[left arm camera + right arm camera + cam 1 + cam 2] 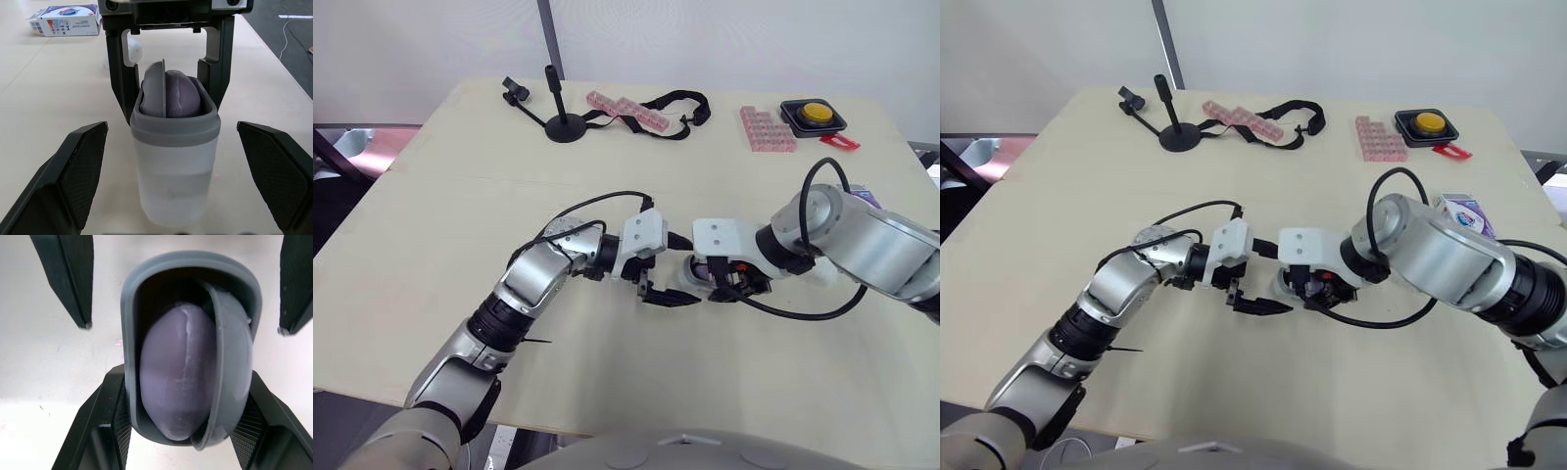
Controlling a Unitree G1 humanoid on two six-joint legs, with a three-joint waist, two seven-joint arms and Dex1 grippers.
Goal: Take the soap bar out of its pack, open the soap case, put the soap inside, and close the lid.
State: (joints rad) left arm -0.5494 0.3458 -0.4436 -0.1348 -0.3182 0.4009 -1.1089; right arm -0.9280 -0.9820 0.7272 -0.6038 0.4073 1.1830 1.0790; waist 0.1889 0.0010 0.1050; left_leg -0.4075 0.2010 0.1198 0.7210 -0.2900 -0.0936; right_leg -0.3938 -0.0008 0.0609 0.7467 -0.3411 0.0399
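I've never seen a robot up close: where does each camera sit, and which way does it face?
Eye views: on the head, looking down at the table, where the left claw faces the right claw.
Left wrist view: on that wrist, looking along its open fingers at the soap case, which the right claw grips.
Right wrist view: on that wrist, looking into the case at the soap, its own fingers either side.
Shared: the case, in both wrist views.

A lilac soap [173, 382] is seen within a frosted white case [173, 186] rimmed in grey. The desk [460, 235] is coloured pale beige.
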